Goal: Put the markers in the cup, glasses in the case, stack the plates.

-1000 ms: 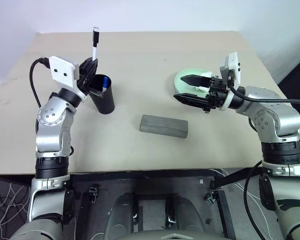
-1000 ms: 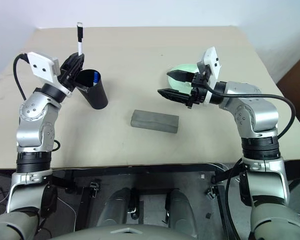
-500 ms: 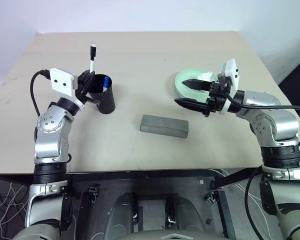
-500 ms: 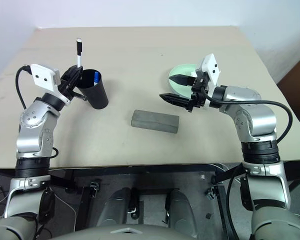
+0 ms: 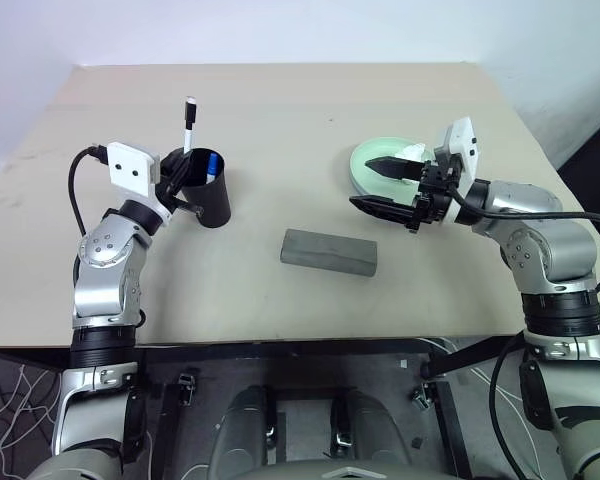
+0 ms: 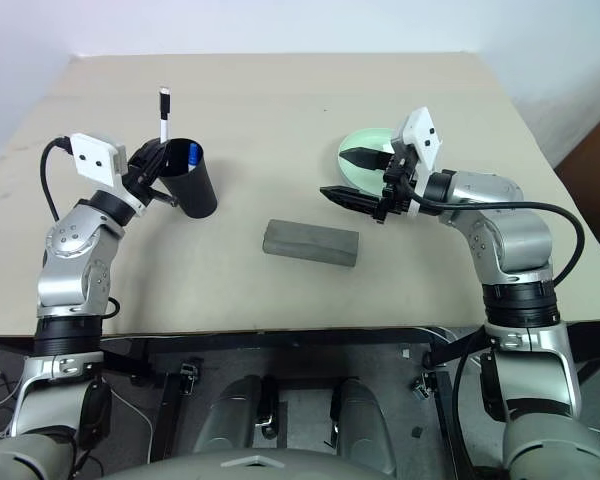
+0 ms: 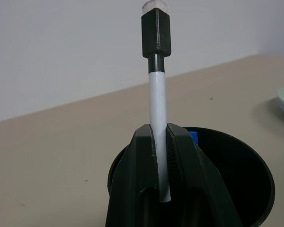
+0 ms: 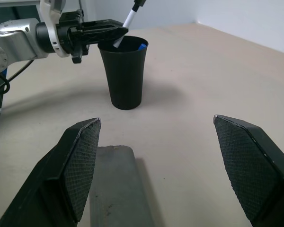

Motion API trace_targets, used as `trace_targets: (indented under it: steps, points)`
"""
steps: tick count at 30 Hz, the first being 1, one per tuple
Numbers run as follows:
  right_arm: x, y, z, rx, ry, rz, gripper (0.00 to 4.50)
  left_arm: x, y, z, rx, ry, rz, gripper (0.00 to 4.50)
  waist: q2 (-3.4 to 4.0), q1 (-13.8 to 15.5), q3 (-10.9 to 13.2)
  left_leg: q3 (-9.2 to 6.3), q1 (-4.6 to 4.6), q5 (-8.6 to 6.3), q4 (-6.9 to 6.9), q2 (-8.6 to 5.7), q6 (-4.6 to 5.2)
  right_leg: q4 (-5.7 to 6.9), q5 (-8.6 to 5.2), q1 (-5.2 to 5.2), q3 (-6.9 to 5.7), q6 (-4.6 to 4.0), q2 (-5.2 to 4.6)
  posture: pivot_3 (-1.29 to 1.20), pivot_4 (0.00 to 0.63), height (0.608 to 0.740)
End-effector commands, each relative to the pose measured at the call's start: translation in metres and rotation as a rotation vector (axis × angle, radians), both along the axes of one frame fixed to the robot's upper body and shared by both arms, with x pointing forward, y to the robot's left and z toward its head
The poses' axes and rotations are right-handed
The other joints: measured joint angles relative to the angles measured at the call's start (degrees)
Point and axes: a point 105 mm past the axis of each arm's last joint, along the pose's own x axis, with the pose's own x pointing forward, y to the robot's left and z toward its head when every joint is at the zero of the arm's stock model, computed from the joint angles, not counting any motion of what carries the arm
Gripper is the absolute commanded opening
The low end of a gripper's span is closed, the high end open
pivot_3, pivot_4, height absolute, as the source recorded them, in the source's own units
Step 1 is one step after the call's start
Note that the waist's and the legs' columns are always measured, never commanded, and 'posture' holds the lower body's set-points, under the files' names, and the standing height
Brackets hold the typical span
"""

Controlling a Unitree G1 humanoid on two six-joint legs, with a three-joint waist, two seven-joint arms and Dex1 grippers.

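- Far left: the left gripper (image 7: 162, 156) has its jaws pinched narrow on the black-capped marker (image 7: 157, 94), held upright with its lower end at the mouth of the cup (image 5: 208, 195).
- The left wrist view gives the close-up (marker shaft right between the fingers), plus the blue cap (image 7: 192, 137) of the other marker already down in the cup.
- Middle: the grey case (image 5: 329, 251) lies shut on the table (image 5: 280, 110), well apart from the cup.
- Right: the right gripper (image 5: 385, 184) hangs with jaws wide, holding nothing, just beside the mint green plate (image 5: 365, 160).
- A white tissue (image 5: 412, 153) sits on that plate.
- The right wrist view looks back across the case to the cup.
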Motion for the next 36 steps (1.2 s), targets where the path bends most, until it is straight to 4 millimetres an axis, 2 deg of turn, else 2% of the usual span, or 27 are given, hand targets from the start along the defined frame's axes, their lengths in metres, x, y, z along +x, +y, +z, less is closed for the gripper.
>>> trace_targets:
  steps: [1, 9, 15, 23, 36]
  points:
    - [0.0, -0.001, 0.012, 0.006, -0.053, -0.002, 4.01, 0.0, 0.001, 0.003, 0.012, -0.013, 0.006, 1.66, 0.0, 0.03, 0.0, 0.0, 0.0, 0.0, 0.0, 0.0, 0.0, 0.0, 0.0, 0.0, 0.0, 0.0, 0.0, 0.0, 0.15, 0.701]
    - [0.0, 0.0, 0.012, 0.006, -0.057, -0.003, 4.01, 0.0, 0.0, 0.003, 0.006, -0.015, 0.002, 4.4, 0.0, 0.02, 0.0, -0.01, 0.01, 0.0, 0.0, 0.0, 0.0, 0.0, 0.0, 0.01, 0.0, 0.0, -0.01, 0.0, 0.15, 0.701]
    - [0.0, -0.003, 0.014, 0.005, -0.058, -0.003, 4.01, -0.01, -0.002, 0.01, -0.024, -0.023, -0.061, 4.46, 0.0, -0.03, 0.0, 0.0, 0.0, 0.0, -0.01, 0.0, 0.0, -0.02, 0.0, 0.0, 0.0, 0.0, -0.01, 0.0, 0.15, 0.701]
    - [0.009, -0.006, 0.016, 0.03, -0.051, -0.014, 4.01, -0.02, 0.01, 0.011, -0.054, 0.008, -0.045, 4.46, 0.0, -0.14, 0.0, -0.01, 0.0, 0.0, -0.01, 0.02, 0.0, -0.02, 0.0, -0.01, 0.0, -0.01, 0.0, 0.0, 0.15, 0.701]
    - [0.012, -0.002, 0.009, 0.008, -0.061, -0.008, 4.01, -0.013, 0.022, 0.007, -0.11, 0.049, 0.022, 4.46, 0.0, -0.02, 0.0, 0.0, -0.02, 0.0, -0.01, 0.01, 0.0, -0.03, 0.0, -0.02, 0.0, -0.01, 0.0, 0.0, 0.15, 0.701]
